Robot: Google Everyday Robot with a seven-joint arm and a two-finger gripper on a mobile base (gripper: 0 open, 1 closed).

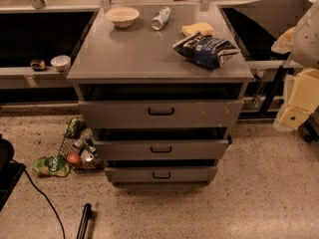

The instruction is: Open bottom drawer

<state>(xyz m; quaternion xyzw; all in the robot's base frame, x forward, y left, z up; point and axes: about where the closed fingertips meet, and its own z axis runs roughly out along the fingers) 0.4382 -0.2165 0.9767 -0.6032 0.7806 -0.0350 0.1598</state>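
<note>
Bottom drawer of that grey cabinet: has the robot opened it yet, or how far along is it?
Done: nothing visible; the bottom drawer does not look pulled out. In hand: the gripper hangs at the view's right edge, beside the cabinet, apart from the drawer's black handle. Left: reach the handle, grasp it, pull.

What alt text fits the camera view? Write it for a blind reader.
A grey three-drawer cabinet stands on a speckled floor, its bottom drawer the narrowest, with a small black loop handle. The gripper hangs at the right edge, clear of the cabinet. A bowl, a can, a sponge and a chip bag sit on top.
</note>
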